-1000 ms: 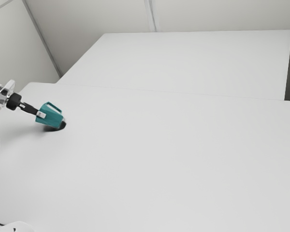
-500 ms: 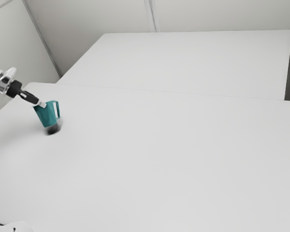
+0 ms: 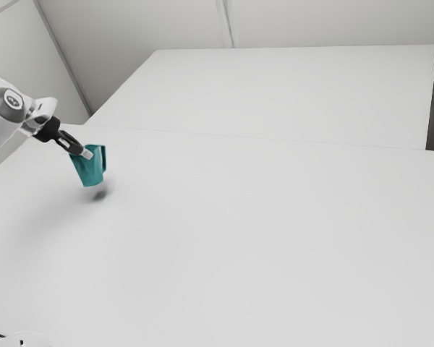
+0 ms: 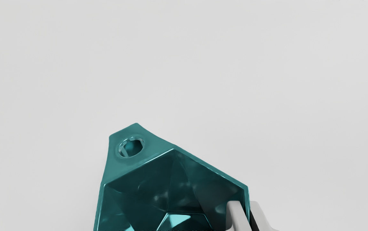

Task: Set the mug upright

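Observation:
At the exterior view's left, my gripper point(image 3: 87, 153) holds the teal mug point(image 3: 91, 170) by its rim. The mug hangs above the table, nearly upright with a slight tilt, mouth up and handle toward the exterior view's right; a shadow lies below it. In the wrist view I look into the faceted teal mug point(image 4: 168, 179). There my gripper point(image 4: 248, 211) is shut on the mug's wall, one finger inside and the other outside.
The white table point(image 3: 239, 238) spreads out under the mug and toward the exterior view's right. Another white surface point(image 3: 289, 94) lies behind it, before pale walls. Part of a white object point(image 3: 25, 340) shows at the near left corner.
The mug has swung from a strong tilt to nearly upright and risen off the table. Over the last half second, my hand has carried it toward the exterior view's right.

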Controlling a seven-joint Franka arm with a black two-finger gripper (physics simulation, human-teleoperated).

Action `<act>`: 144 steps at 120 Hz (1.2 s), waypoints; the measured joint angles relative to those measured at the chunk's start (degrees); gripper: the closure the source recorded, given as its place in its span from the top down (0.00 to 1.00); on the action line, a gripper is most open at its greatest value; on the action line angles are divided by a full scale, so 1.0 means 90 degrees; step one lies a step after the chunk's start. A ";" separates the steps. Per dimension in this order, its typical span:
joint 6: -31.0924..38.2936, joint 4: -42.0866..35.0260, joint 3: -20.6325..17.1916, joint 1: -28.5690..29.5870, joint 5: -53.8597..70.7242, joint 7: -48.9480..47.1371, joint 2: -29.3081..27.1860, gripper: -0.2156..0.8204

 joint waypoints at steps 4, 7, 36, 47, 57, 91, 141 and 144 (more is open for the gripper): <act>0.0206 -0.0210 -0.0066 0.0002 -0.0057 0.0012 -0.0139 0.03; 0.0353 -0.0363 -0.0105 -0.0001 -0.0105 0.0021 -0.0242 0.03; 0.1638 -0.1673 -0.0620 0.0005 -0.0521 0.0097 -0.1046 0.03; 0.2063 -0.2060 -0.0848 -0.0003 -0.0701 0.0121 -0.1288 0.03; 0.2425 -0.2325 -0.1070 -0.0004 -0.0852 0.0140 -0.1426 0.03; 0.3096 -0.2953 -0.1755 -0.0040 -0.1407 0.0172 -0.1901 0.03; 0.3567 -0.4033 -0.2359 -0.0101 -0.2197 0.0208 -0.2945 0.03; 0.3578 -0.4079 -0.2390 -0.0100 -0.2236 0.0209 -0.2994 0.03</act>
